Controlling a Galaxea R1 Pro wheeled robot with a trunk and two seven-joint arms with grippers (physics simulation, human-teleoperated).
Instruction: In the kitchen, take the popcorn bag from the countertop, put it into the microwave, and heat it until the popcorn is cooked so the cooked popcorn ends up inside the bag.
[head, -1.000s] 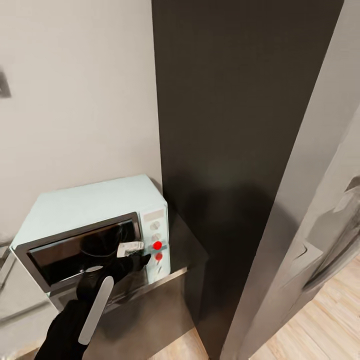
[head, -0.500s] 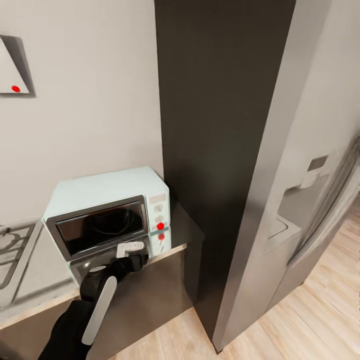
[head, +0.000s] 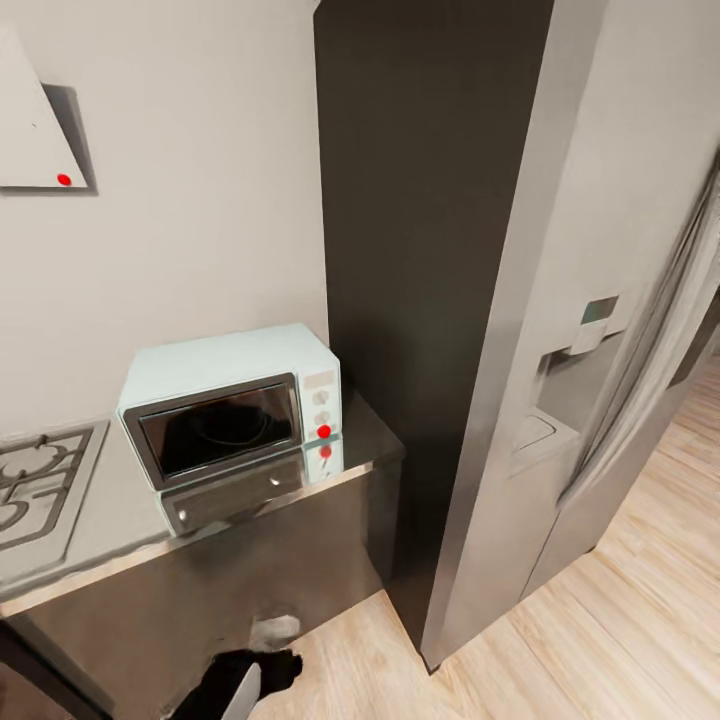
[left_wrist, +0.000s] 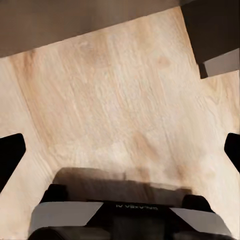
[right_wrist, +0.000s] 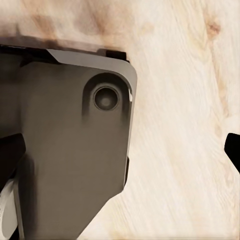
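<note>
Beside the microwave (head: 235, 400): tall dark panel (head: 420, 250) one side, hob (head: 35, 480) other; door closed. Left gripper (left_wrist: 120, 150) and right gripper (right_wrist: 130, 145) jaws spread.

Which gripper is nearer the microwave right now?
Left, probably. The left gripper hangs low before the cabinet front, below the microwave; the right gripper hangs over the wood floor beside a grey robot part.

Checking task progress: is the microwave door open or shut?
Shut. The microwave door's dark glass sits flush in its grey frame on the countertop.
</note>
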